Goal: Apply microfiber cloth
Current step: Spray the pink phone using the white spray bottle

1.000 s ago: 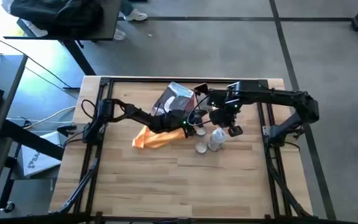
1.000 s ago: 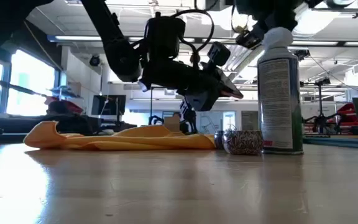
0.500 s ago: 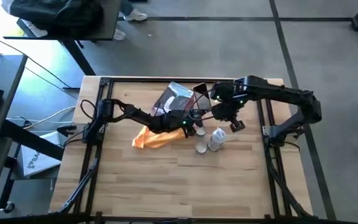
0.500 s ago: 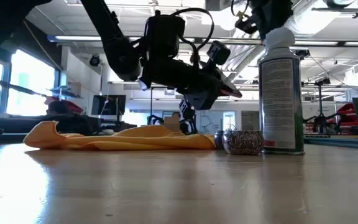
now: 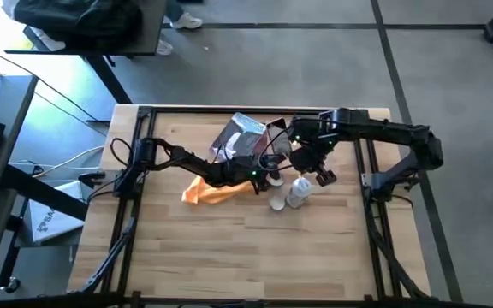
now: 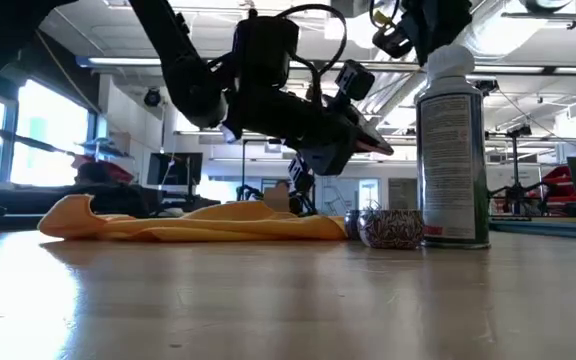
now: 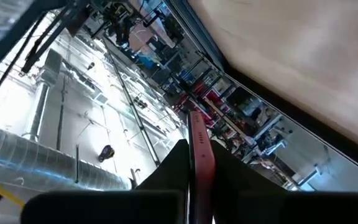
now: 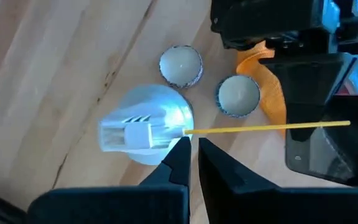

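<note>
The cloth (image 5: 210, 190) lies crumpled on the tabletop (image 5: 187, 248), left of a spray can (image 5: 299, 190) that stands with two small patterned tins beside it. The left hand (image 5: 264, 175) hovers over the cloth's right end, holding a flat, dark, phone-like slab (image 6: 363, 140) edge-on between its closed fingers; the left wrist view shows a thin red-edged plate (image 7: 199, 155) clamped there. In the low view the slab sits above the cloth, not touching it. The right hand (image 5: 319, 175) hangs just over the can, its fingers closed on nothing, with the can's nozzle and its thin yellow straw (image 8: 266, 127) below it.

The step in hand looks like bringing slab and cloth together for wiping. The next move probably calls for lowering the slab onto the cloth, or for the right hand to pick up the cloth and rub it over the slab's face.
</note>
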